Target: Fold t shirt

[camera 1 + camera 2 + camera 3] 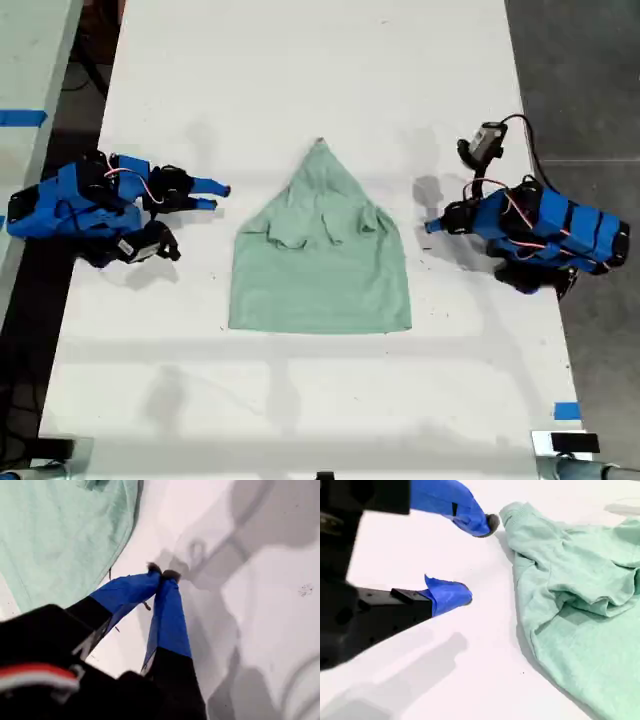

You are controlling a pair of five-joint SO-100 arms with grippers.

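The pale mint-green t shirt [320, 260] lies flat and wrinkled in the middle of the white table [300, 70], its pointed end toward the far edge. My first gripper [430, 227] rests at the exterior view's right, just off the shirt's edge. In its own wrist view the first gripper [162, 573] is shut, fingertips touching with nothing between them, and the t shirt [60, 535] lies beside it. My second gripper [217, 196] sits at the exterior view's left, apart from the shirt. In its wrist view the second gripper [477, 560] is open and empty, near the t shirt [580, 595].
A small camera on a black cable [487, 140] sits behind the arm at the exterior view's right. Blue tape marks [566, 410] the table's near corner at that side. Dark floor [590, 70] borders the table there, and another surface with blue tape [22, 117] stands at the left.
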